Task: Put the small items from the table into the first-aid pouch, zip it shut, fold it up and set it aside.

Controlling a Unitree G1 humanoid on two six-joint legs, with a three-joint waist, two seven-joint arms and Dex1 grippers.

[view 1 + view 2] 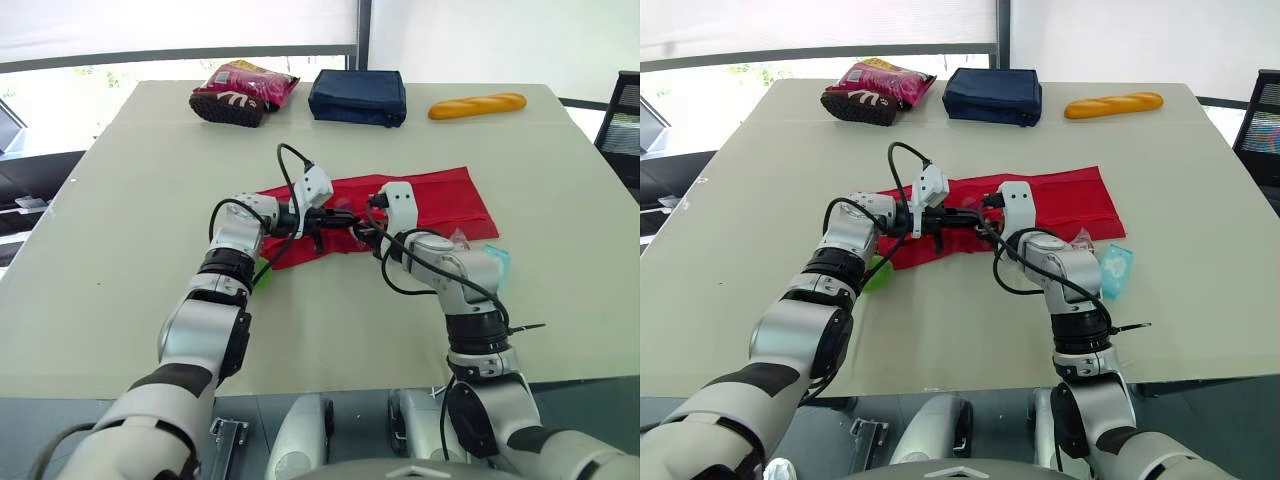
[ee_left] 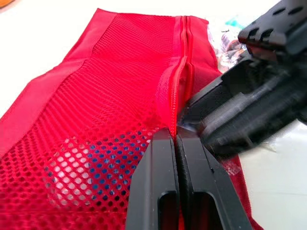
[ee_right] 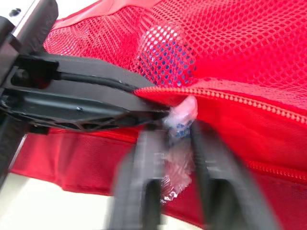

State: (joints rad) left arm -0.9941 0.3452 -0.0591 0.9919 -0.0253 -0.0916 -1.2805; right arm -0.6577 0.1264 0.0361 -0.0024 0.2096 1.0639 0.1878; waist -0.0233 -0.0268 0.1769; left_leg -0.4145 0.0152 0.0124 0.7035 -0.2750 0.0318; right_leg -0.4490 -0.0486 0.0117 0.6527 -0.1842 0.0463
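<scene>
Pouch [image 1: 440, 200] on beige table [image 1: 150, 200] by window [image 1: 100, 75]; left gripper [image 2: 174, 136] pinches it, right gripper [image 3: 175, 129] opens around packet [image 3: 181, 117].

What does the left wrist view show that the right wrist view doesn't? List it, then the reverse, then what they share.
Left wrist view: the left gripper shut on the lip of the red mesh pouch, the pouch's far end, and loose packets on the table beyond it. Right wrist view: a clear-wrapped item between the right gripper's fingers at the pouch's opening. Shared: the zipper, a blue-and-white item behind the mesh, and the other arm's gripper.
</scene>
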